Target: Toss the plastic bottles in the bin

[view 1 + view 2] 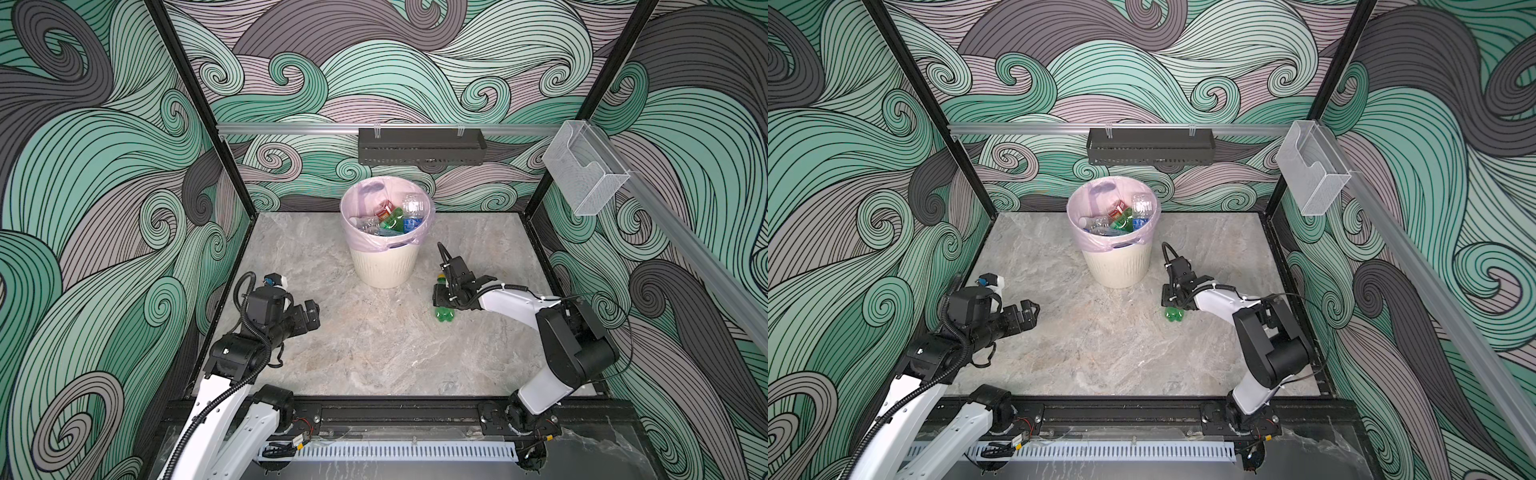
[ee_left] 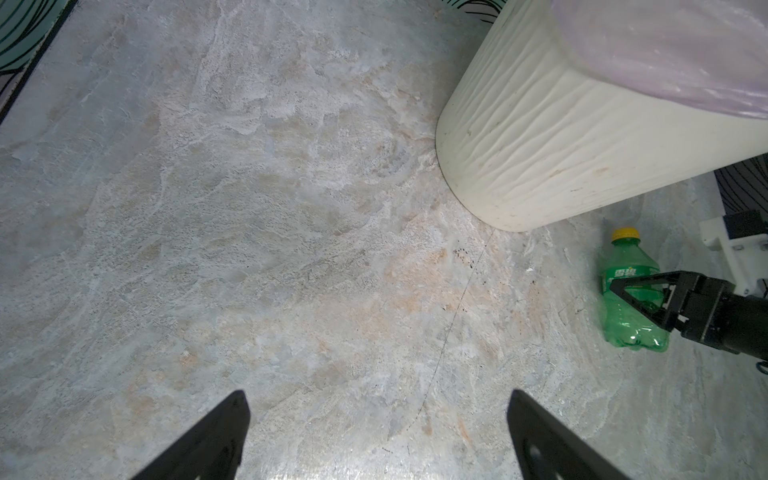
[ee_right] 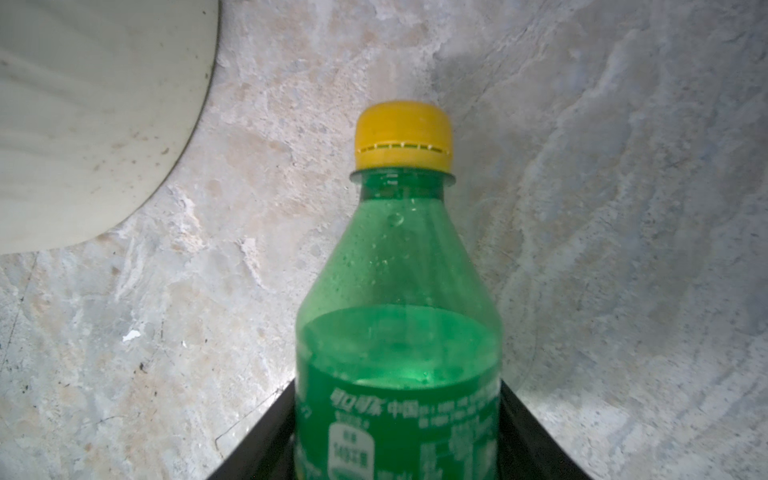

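A green bottle (image 1: 444, 314) (image 1: 1173, 313) with a yellow cap lies on the marble table to the right of the bin, cap toward the bin. My right gripper (image 1: 444, 298) (image 3: 397, 388) is closing round its labelled middle, a black finger on each side (image 2: 619, 291). The bottle (image 3: 399, 291) (image 2: 627, 299) still rests on the table. The cream ribbed bin (image 1: 386, 266) (image 1: 1115, 270) (image 2: 561, 145) (image 3: 83, 104) with its pink liner holds several bottles (image 1: 399, 220). My left gripper (image 1: 311, 318) (image 1: 1030, 313) (image 2: 378, 409) hovers open and empty at the left.
A black perforated tray (image 1: 419, 145) hangs on the back rail and a white wire-mesh box (image 1: 582, 174) on the right rail. Patterned walls close in the table on three sides. The bin's base stands close to the bottle's cap.
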Available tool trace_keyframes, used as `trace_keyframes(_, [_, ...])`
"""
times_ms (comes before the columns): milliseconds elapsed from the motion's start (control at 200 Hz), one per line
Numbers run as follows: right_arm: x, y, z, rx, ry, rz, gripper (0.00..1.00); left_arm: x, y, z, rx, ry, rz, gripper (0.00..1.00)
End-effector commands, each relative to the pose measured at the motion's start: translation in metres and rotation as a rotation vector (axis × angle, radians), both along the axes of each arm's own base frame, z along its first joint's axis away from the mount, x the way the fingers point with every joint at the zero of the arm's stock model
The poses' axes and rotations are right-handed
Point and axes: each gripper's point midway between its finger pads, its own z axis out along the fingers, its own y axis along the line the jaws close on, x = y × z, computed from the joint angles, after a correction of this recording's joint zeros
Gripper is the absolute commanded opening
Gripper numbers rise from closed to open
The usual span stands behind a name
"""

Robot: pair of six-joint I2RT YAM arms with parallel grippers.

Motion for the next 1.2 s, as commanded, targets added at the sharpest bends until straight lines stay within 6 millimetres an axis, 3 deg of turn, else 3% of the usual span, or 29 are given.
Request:
trace_keyframes(0, [-0.003,-0.009,0.012,-0.019,-0.033,-0.008,0.63,0.002,0.005,0.001,0.005,-0.011,0.031,0.99])
trace_keyframes(290, [-0.020,-0.012,0.048,0.063,-0.121,-0.011,0.58,0.002,0.006,-0.001,0.006,-0.007,0.043,0.99])
trace_keyframes(425, [-0.033,-0.007,0.077,0.157,-0.206,0.028,0.57,0.004,0.006,-0.003,0.004,0.003,0.047,0.99])
trace_keyframes(555, [-0.041,0.000,0.124,0.214,-0.305,0.109,0.56,0.007,0.006,-0.006,0.005,0.013,0.053,0.99])
trace_keyframes(706, [-0.041,0.015,0.207,0.312,-0.452,0.200,0.56,0.008,0.007,-0.011,0.001,0.026,0.073,0.99])
trace_keyframes(841, [-0.016,0.053,0.297,0.490,-0.587,0.284,0.55,0.010,0.004,-0.014,-0.023,0.026,0.076,0.99])
trace_keyframes(981, [0.037,0.110,0.364,0.603,-0.681,0.340,0.60,0.009,0.004,-0.015,-0.035,0.026,0.082,0.99])
trace_keyframes(1101, [0.088,0.147,0.377,0.613,-0.669,0.332,0.84,0.004,0.005,-0.012,-0.045,0.020,0.091,0.99])
trace_keyframes(1191, [0.101,0.156,0.376,0.555,-0.671,0.334,0.94,0.000,0.005,-0.007,-0.053,0.008,0.086,0.99])
